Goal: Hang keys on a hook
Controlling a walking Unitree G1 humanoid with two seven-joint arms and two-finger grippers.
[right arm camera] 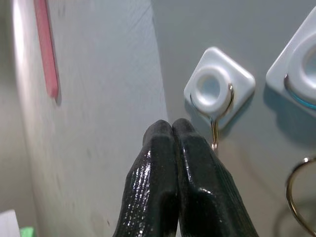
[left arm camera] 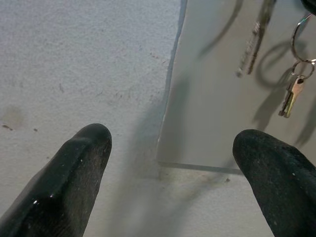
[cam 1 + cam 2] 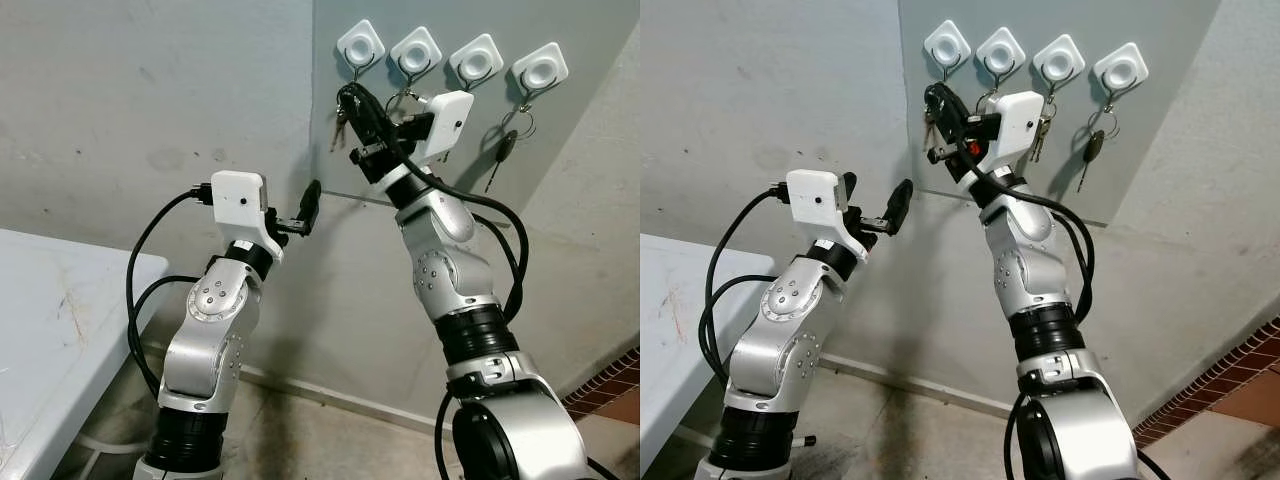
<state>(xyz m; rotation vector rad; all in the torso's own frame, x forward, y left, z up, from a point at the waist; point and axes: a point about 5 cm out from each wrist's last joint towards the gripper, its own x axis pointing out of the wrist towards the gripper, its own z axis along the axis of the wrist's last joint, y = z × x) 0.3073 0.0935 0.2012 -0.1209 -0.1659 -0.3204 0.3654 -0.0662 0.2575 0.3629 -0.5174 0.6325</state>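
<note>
Four white hooks sit in a row on a grey wall panel. My right gripper is raised just below the leftmost hook, its fingers pressed shut. A bunch of keys dangles from the fingertips, apparently held by its ring. In the right wrist view the hook's wire loop lies just past the fingertips. My left gripper is open with nothing in it, lower and to the left, pointing at the panel's lower left corner.
The second hook carries a ring with keys. The fourth hook holds a black-headed key. A white table stands at the left. Brick-pattern floor shows at the lower right.
</note>
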